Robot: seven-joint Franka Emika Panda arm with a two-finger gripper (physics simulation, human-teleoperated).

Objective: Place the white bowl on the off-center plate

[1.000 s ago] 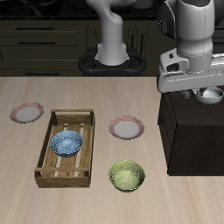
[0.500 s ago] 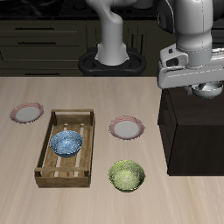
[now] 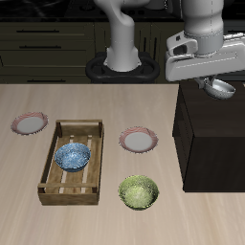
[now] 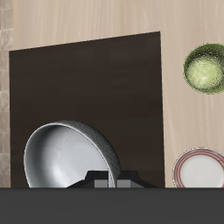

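Observation:
My gripper (image 3: 218, 84) hangs high above the dark box (image 3: 211, 144), shut on the rim of the white bowl (image 3: 223, 89). The bowl is in the air, clear of the box top. The wrist view shows the bowl's greyish inside (image 4: 63, 157) right by the gripper (image 4: 105, 180), with the dark box top (image 4: 96, 79) below it. The off-center plate (image 3: 29, 122), white with a pinkish-red rim, lies far across the table near its side edge. The look-alike plate (image 3: 139, 141) lies mid-table beside the box and also shows in the wrist view (image 4: 201, 168).
A wooden tray (image 3: 50, 163) holds a blue patterned bowl (image 3: 73, 156), between the two plates. A yellow-green bowl (image 3: 138, 191) sits near the table's front edge, and the wrist view shows this yellow-green bowl (image 4: 206, 68) too. The robot's base (image 3: 122, 57) stands at the back.
The gripper has risen with the white bowl held in it, and the bowl now hangs higher above the dark box. Nothing on the table has moved.

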